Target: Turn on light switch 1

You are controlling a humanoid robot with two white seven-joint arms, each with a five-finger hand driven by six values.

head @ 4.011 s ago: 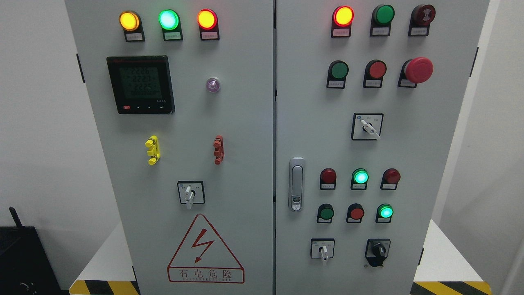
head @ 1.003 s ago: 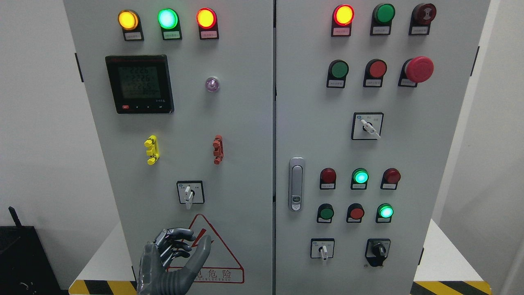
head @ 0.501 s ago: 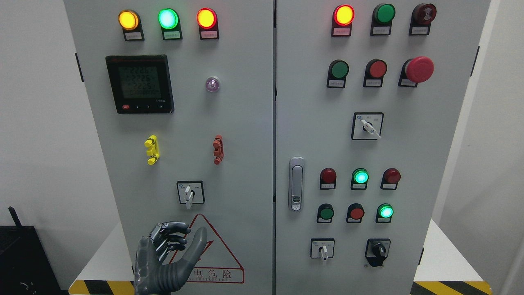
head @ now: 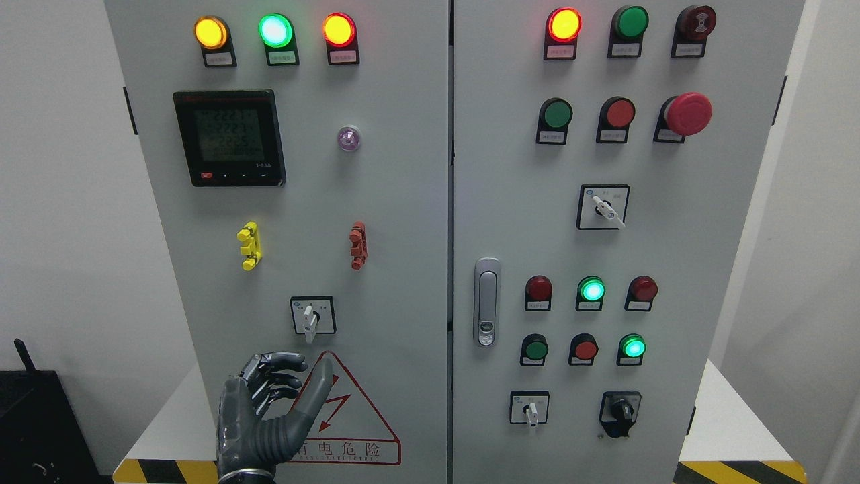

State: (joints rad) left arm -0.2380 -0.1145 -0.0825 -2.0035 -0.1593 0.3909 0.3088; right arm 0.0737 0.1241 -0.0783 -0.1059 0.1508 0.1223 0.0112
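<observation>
The grey cabinet's left door carries a small rotary selector switch with a white lever pointing down, just above the red warning triangle. My left hand, dark grey, comes up from the bottom edge in front of that triangle. Its thumb points up and its fingers are loosely bent, holding nothing. The hand is below and slightly left of the switch, not touching it. My right hand does not show.
Yellow and red clips and a digital meter sit above the switch. The right door holds lamps, push buttons, a red mushroom button, a latch handle and more selectors. A black box stands lower left.
Four seconds ago no hand was in view. Over the last second my left hand has risen slightly toward the selector switch and drifted a little left.
</observation>
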